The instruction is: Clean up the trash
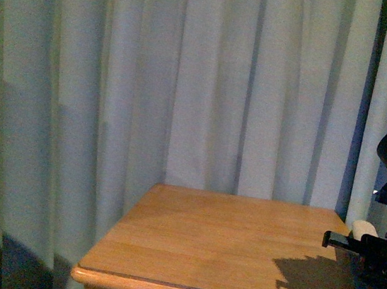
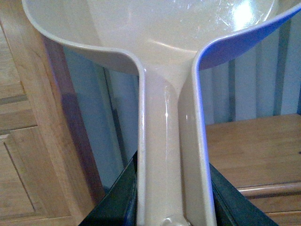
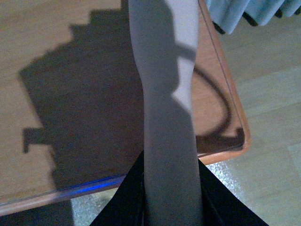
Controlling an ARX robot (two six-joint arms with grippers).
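Note:
No white tissue wad shows in any view. In the left wrist view my left gripper (image 2: 173,207) is shut on the handle of the beige dustpan (image 2: 169,141), whose wide scoop fills the top of the picture. In the right wrist view my right gripper (image 3: 169,202) is shut on the pale grey handle of the brush (image 3: 164,94), held over a corner of the wooden table (image 3: 56,56). In the front view only my right gripper (image 1: 378,258) shows, at the far right over the table (image 1: 223,241), with the pale handle end (image 1: 362,229) beside it. The left arm is out of the front view.
Pale curtains (image 1: 188,80) hang behind the table and down its left side. A wooden cabinet (image 2: 28,141) stands next to the dustpan in the left wrist view. The table's rounded corner edge (image 3: 237,136) and light floor (image 3: 268,94) lie beyond the brush.

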